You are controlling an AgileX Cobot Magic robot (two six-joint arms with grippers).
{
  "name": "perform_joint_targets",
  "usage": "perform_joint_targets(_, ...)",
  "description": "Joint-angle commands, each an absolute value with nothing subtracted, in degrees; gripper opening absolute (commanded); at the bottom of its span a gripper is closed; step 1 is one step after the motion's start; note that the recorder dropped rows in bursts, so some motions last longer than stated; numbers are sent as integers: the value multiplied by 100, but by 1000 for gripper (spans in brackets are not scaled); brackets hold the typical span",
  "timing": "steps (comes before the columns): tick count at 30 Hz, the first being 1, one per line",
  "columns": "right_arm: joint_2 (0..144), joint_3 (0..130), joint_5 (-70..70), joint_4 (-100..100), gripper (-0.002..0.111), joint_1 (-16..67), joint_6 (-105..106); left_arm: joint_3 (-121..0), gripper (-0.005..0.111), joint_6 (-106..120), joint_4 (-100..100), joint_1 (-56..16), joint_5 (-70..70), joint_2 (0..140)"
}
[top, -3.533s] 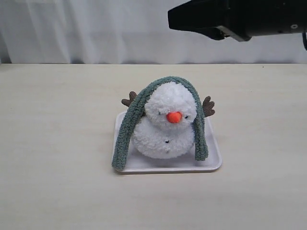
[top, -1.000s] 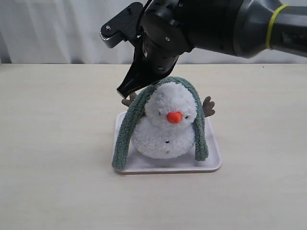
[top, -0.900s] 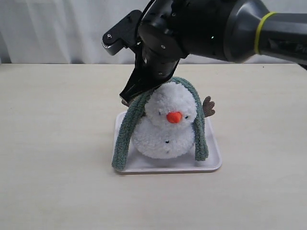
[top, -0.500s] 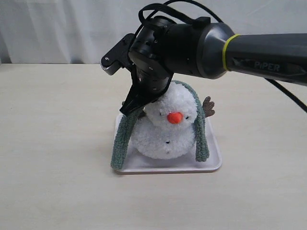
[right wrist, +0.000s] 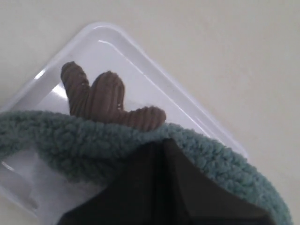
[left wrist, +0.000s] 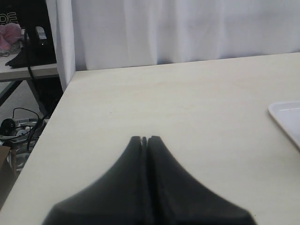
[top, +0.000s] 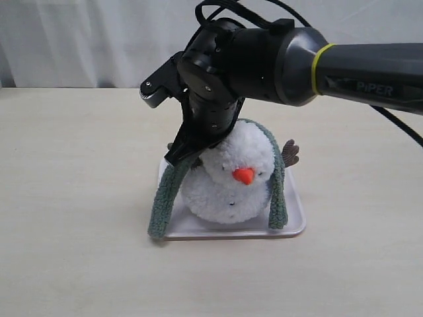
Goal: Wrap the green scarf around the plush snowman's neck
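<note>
The left gripper (left wrist: pixel 145 138) hangs over the bench (left wrist: pixel 187 108) with its fingers pressed together. The right gripper (right wrist: pixel 164 140), likewise pressed together, butts its tips into the green scarf (top: pixel 163 195). The scarf drapes over the head of the plush snowman (top: pixel 228 188) just beyond those tips, on the white tray (top: pixel 295 224). The fleece looks light, limp and soft, so it is probably best pinched at the hanging end below the gripper.

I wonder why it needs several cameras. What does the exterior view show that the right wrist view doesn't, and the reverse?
Only the exterior view shows the whole snowman with its orange nose, the scarf hanging down both sides, and the black robot arm. Only the right wrist view shows a close-up of the brown twig poking out behind the scarf beside the gripper. Both show the scarf, the white tray and the right gripper, jaws shut, against the scarf.
</note>
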State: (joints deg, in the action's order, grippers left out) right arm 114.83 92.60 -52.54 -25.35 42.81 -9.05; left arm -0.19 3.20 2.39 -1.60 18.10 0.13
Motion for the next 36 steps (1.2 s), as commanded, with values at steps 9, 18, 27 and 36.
perform_joint_targets(9, 11526, 9264, -5545, -1878, 4, 4275, 110, 0, 0, 334, 224, -208, 1770, 0)
perform_joint_targets(18, 11443, 9264, -5580, -1890, 4, 4275, 151, 0, 0, 334, 224, -208, 1770, 0)
perform_joint_targets(27, 10660, 9264, -5527, -1735, 30, 4275, 0, 0, 0, 334, 224, -208, 1770, 0)
perform_joint_targets(36, 10623, 9155, -6184, 1875, 54, 4291, 1463, 0, 0, 334, 224, -208, 1770, 0)
